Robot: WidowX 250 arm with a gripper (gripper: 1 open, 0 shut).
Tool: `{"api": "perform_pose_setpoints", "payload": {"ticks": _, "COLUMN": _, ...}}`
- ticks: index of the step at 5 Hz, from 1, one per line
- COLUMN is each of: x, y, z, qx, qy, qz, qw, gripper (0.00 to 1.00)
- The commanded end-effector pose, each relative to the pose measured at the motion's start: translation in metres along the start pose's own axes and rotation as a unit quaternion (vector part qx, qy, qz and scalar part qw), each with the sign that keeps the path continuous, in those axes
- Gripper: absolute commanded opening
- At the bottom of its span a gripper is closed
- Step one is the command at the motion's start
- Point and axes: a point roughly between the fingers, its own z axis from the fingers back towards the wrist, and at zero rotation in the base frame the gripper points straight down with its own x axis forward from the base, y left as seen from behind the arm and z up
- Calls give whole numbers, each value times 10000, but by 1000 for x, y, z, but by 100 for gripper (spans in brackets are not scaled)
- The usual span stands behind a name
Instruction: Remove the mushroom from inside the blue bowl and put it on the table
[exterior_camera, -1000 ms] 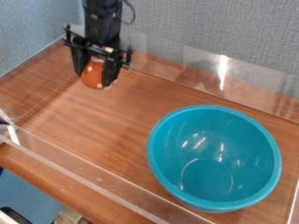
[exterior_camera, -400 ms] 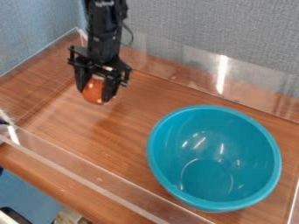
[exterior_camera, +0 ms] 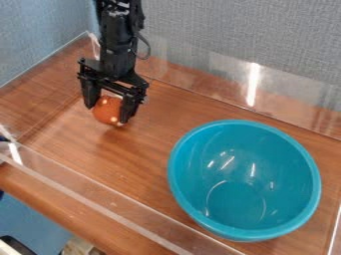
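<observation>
Pointing straight down, the black gripper [exterior_camera: 112,107] sits low over the desk [exterior_camera: 94,149] at about ten o'clock in the view, hanging from a dark arm that rises out of the top edge. Its two fingers [exterior_camera: 88,98] stand on either side of the mushroom [exterior_camera: 107,111], whose glossy reddish-brown cap shows between them. The fingers bracket the cap closely; whether they press on it or stand just clear of it cannot be told, and the stem is hidden. The mushroom is down at the wood surface, though contact with it is not clear.

Out from there, toward four o'clock and well apart from the gripper, the blue bowl [exterior_camera: 246,224] rests on the desk, round, turquoise and shiny inside, holding nothing visible. Low clear acrylic walls [exterior_camera: 253,82] edge the desk at the back and along the front side. A grey-blue textured wall [exterior_camera: 240,30] stands behind, from twelve to two o'clock.
</observation>
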Motion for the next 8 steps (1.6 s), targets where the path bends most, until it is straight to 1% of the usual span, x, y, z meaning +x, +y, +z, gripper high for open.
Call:
{"api": "perform_pose_setpoints", "payload": {"ticks": 1, "x": 2, "y": 12, "z": 30, "qx": 23, "qy": -436, "qz": 190, "qw": 9989, "gripper": 100}}
{"api": "perform_pose_setpoints", "payload": {"ticks": 2, "x": -1, "y": 13, "z": 38, "qx": 12, "qy": -487, "qz": 227, "qw": 9986, "gripper": 100}}
{"api": "perform_pose_setpoints", "payload": {"ticks": 3, "x": -6, "y": 13, "z": 47, "qx": -29, "qy": -543, "qz": 253, "qw": 9982, "gripper": 100}}
{"api": "perform_pose_setpoints", "payload": {"ticks": 6, "x": -7, "y": 16, "z": 60, "qx": -156, "qy": -612, "qz": 297, "qw": 9976, "gripper": 100}}
{"api": "perform_pose_setpoints", "payload": {"ticks": 8, "x": -8, "y": 17, "z": 71, "qx": -203, "qy": -678, "qz": 277, "qw": 9971, "gripper": 100}}
